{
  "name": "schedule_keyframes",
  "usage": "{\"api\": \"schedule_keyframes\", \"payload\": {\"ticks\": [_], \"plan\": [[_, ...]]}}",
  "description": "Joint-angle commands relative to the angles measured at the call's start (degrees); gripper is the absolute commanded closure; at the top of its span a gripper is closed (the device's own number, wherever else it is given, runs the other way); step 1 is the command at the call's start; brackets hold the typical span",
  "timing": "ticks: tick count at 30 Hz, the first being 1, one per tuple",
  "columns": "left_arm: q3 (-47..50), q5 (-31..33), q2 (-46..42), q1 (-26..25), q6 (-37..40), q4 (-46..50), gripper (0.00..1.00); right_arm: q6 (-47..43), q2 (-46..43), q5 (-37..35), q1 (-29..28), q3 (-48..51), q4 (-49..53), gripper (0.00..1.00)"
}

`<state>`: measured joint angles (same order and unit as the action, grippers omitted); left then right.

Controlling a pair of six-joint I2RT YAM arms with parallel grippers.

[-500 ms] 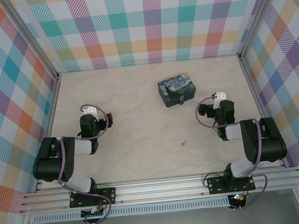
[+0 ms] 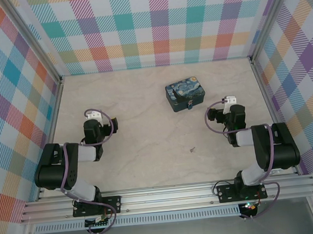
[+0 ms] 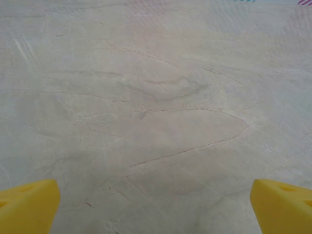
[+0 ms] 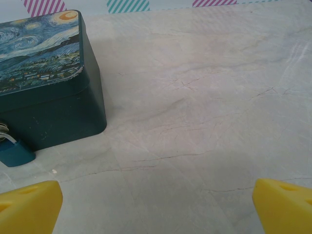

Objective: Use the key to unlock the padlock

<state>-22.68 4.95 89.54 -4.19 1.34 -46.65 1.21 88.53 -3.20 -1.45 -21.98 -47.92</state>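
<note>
Both hands are standing open and holding nothing: the left hand is showing its yellow fingertips spread wide over bare bench, and the right hand is showing the same wide spread. The main risk is sitting with the key, a thin dark sliver lying flat on the bench. It is lying to the left of the right hand, back toward the arm bases, and well apart from the left hand. A descent that is slightly off line is likely to be pushing the key along the bench instead of pinching it, and a pinch on so thin a part is likely to be letting it twist or drop. A second risk is applying at insertion: nothing is bracing the tin box, so pressure from the key is likely to be sliding the box or swinging the padlock away. The padlock is showing a small blue body, with its silvery shackle rising against the front wall of the box. It is sitting ahead of the right hand and off to its left, just beyond the left fingertip. The keyhole cannot be made out, so its facing cannot be confirmed.
</note>
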Motion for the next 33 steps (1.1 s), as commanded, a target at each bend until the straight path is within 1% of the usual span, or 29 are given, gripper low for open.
{"api": "schedule_keyframes", "payload": {"ticks": [1,4,7,9,12,14,15,18,21,24,25,28,30,33], "plan": [[-1.16,-0.73,0.4,0.47,0.41,-0.46,0.0,0.15,-0.47,-0.12,0.4,-0.96,-0.94,0.0],[-1.15,-0.42,0.33,0.49,0.33,-0.43,0.0,0.13,-0.54,-0.12,0.4,-0.88,-1.03,0.0],[-1.12,2.81,-1.25,0.46,-1.23,0.49,0.0,0.53,-1.56,-0.61,0.41,-0.94,-0.31,0.0],[-1.82,3.64,-4.79,0.49,-1.34,4.83,0.0,0.59,-3.81,-1.07,0.41,-1.5,2.48,0.0],[-4.83,5.47,-10.79,0.49,-3.39,16.11,0.0,1.29,-8.49,-1.95,0.41,-3.22,9.96,0.0],[-6.8,6.79,-14.38,0.49,-7.83,23.27,0.0,1.97,-11.82,-1.08,0.38,-4.77,16.8,0.0],[-7.24,6.84,-15.89,0.53,-10.14,25.12,0.0,2.82,-13.07,-0.87,0.37,-5.49,19.31,0.0],[-7.71,3.07,-20.43,0.51,-15.8,29.13,0.0,5.95,-17.42,0.38,0.39,-8.25,28.12,0.0],[-9.96,-2.58,-23.29,0.58,-20.18,35.05,0.0,9.99,-20.62,2.87,0.34,-10.93,35.84,0.0],[-12.16,-9.48,-23.77,0.32,-23.81,38.7,0.0,13.27,-21.86,10.0,0.36,-12.81,38.95,0.0],[-12.62,-11.46,-23.48,-0.15,-25.13,39.06,0.0,14.54,-21.42,11.88,0.32,-13.9,40.22,0.0],[-13.83,-13.92,-21.61,-3.84,-27.76,38.68,0.0,16.39,-18.41,16.12,0.32,-18.02,44.12,0.0],[-15.26,-15.8,-18.75,-6.92,-29.14,37.29,0.0,17.34,-15.96,18.09,0.34,-20.69,45.05,0.0],[-19.16,-20.72,-12.07,-10.41,-31.95,35.0,0.0,18.3,-11.54,18.84,0.38,-24.59,44.98,0.0]]}}
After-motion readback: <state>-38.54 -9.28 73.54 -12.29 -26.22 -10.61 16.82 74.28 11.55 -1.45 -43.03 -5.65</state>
